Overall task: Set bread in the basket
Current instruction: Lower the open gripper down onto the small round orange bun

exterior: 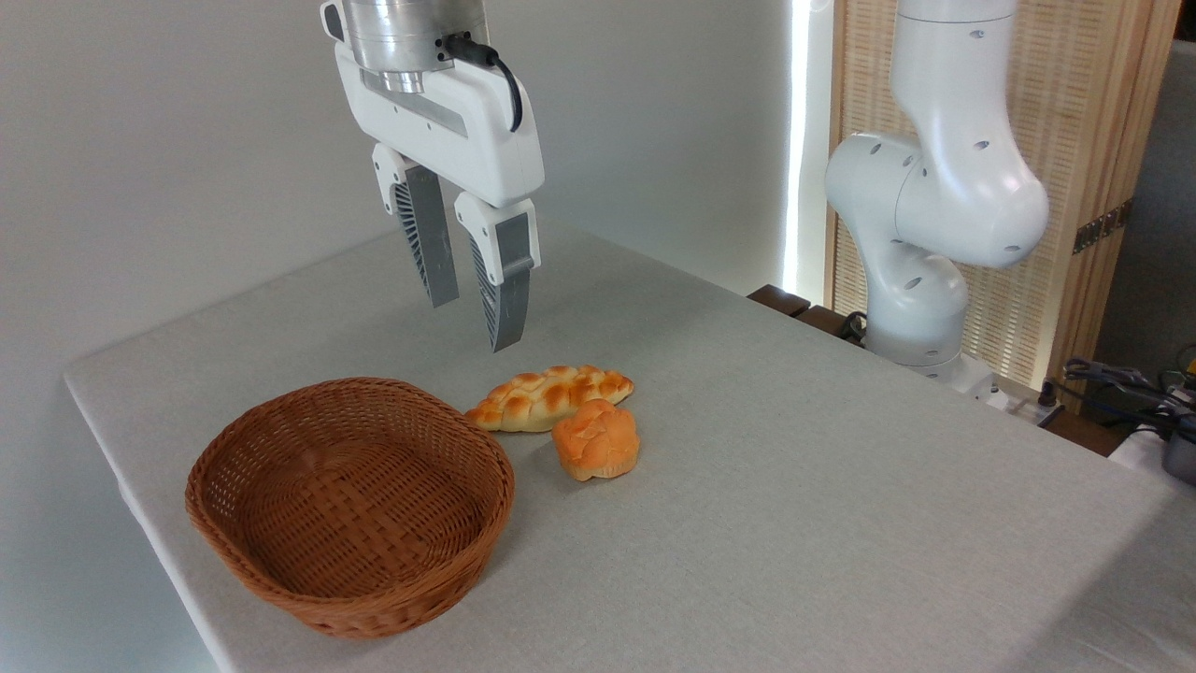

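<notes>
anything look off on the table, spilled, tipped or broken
Nothing stands out. The wicker basket sits upright and empty on the table. The round bun and the braided loaf lie whole beside it, pressed close together. The gripper hangs above them, holding nothing.

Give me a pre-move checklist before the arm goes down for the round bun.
1. Tool empty, fingers apart: ok.
2. Round bun lying free on the table, nothing on top of it: ok.
3. Space around the bun: not ok; the braided loaf sits right against its far side, so a finger may catch it.
4. Tool lined up over the bun: not ok; it hangs above and to the left, nearer the loaf.
5. Wicker basket empty and open to receive: ok.
6. Finger gap wide enough for the bun: cannot tell.
</notes>
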You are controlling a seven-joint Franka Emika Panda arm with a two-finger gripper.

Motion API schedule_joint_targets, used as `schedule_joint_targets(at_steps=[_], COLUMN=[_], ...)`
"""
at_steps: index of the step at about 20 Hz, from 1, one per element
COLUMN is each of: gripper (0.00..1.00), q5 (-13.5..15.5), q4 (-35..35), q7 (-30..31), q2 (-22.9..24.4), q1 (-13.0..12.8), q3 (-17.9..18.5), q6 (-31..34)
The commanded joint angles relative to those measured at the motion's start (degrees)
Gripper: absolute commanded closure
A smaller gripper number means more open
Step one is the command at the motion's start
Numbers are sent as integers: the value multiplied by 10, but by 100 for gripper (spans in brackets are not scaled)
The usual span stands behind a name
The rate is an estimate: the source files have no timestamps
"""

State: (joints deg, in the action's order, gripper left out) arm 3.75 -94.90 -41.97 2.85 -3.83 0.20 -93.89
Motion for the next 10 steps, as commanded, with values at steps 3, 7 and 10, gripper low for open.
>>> schedule_joint_targets(at_steps=[3,7,10], gripper=[0,0,0], q5=[-6,-6,-6], q4=[9,4,-24], q7=[1,2,0], q2=[-6,-6,1], q1=[-3,-4,-7], q3=[5,3,0], q6=[17,17,12])
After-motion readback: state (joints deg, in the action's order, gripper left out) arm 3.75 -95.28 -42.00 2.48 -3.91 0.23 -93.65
